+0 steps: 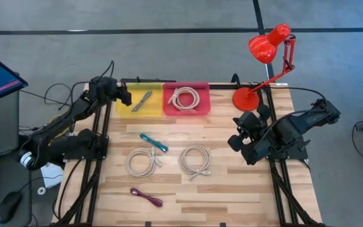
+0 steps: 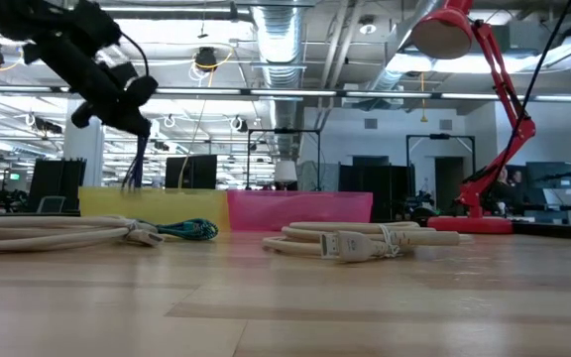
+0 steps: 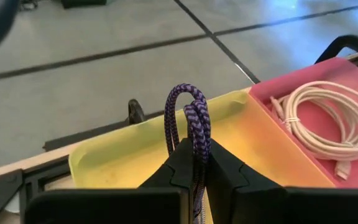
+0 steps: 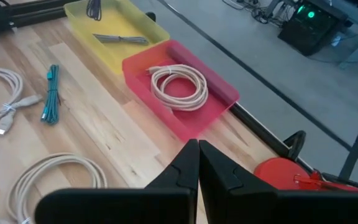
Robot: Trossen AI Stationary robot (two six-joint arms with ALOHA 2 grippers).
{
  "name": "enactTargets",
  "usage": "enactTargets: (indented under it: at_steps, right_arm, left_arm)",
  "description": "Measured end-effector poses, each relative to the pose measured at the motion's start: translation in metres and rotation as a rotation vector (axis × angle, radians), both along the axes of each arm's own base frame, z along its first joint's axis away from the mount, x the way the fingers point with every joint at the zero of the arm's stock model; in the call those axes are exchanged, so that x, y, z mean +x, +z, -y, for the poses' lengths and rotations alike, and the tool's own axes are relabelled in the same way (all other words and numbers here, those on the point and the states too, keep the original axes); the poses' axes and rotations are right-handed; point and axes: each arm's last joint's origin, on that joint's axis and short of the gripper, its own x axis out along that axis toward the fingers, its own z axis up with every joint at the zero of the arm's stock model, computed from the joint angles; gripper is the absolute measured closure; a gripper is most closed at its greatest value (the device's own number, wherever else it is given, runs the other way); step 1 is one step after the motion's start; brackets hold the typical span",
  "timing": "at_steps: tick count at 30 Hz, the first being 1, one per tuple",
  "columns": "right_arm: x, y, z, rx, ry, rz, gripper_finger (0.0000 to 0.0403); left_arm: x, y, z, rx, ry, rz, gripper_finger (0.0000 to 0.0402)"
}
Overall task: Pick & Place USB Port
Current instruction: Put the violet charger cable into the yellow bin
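Left end effector [image 3: 194,163] clenched on folded purple braided cable [image 3: 190,121] above yellow tray [image 3: 129,155]; right end effector [image 4: 198,163] clenched, empty.

Open-plan lab/workshop, exposed ceiling ducts [image 2: 285,30], rows of monitors [image 2: 191,171], taped concrete floor [image 1: 169,57], wooden bench [image 1: 232,183] w/ robot arms.

Bright, even overhead light; ceiling lamps [image 2: 206,58] glare in low view, foreground tabletop [image 2: 365,307] blurred, shadows soft.

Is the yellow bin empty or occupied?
Occupied: a grey cable lies inside the yellow bin; the purple cable hangs above it.
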Motion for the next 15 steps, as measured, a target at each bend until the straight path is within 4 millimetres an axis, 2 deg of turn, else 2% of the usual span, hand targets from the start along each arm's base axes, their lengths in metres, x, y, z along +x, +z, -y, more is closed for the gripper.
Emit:
enactTargets:
  at_steps: [6, 15]
  right_arm:
    - [0.001, -0.005, -0.001, 0.001, -0.005, -0.009, 0.0403]
    - [0.001, -0.005, 0.0, 0.002, -0.007, -0.01, 0.0403]
  left_arm:
    - [0.003, -0.019, -0.018, -0.099, 0.013, -0.041, 0.0385]
    - [0.007, -0.039, -0.031, -0.195, 0.029, -0.098, 0.0376]
